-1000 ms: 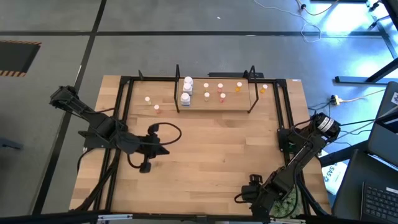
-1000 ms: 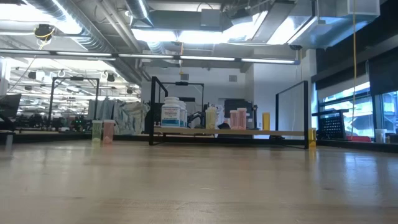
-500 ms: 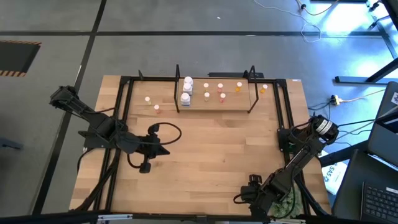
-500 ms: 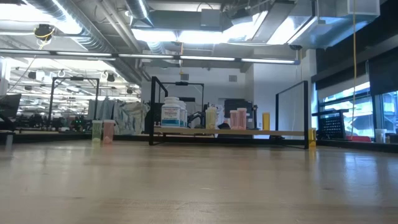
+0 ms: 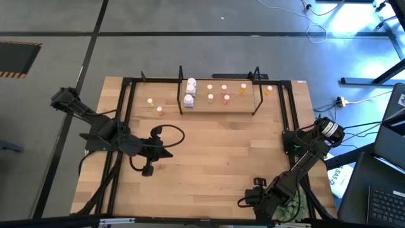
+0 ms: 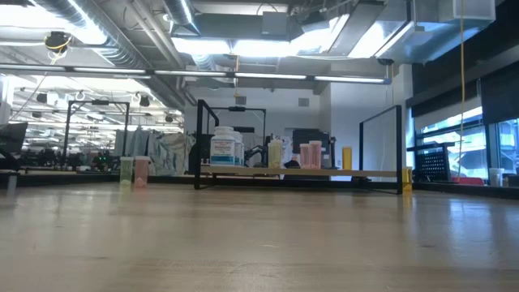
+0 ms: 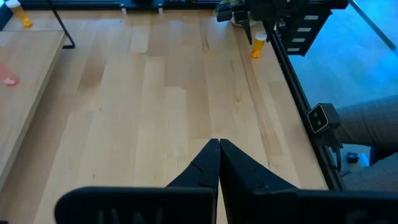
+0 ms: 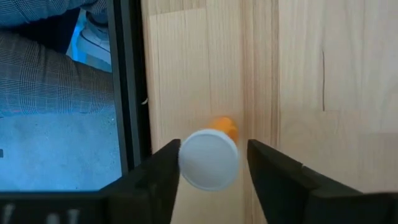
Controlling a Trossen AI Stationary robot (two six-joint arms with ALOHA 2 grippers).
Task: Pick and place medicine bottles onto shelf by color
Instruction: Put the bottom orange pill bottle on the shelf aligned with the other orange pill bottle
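Target bottle: an orange bottle with a white cap (image 8: 210,155), upright on the counter (image 5: 215,145) at its near right corner, just beside the black frame rail (image 8: 129,81).
Bottle and fingers: it stands between the two fingers of the right gripper (image 8: 211,163), seen cap-first from above. A sliver of gap shows on the right side only, so contact is doubtful from this angle; the fingers are part-way in, bracketing the cap, not plainly clamped.
Why so: the wrist points steeply down, probably so the fingers can straddle the cap and lift it clear of the rail.
Shelf: the shelf (image 5: 218,104) sits at the counter's far edge, well apart, with white bottles (image 5: 189,95) at one end and pink and orange ones further along; another orange bottle (image 5: 269,90) stands off its right end.
Left gripper: the left gripper (image 7: 219,149) hovers over bare counter mid-left, fingers pressed together on nothing, waiting.
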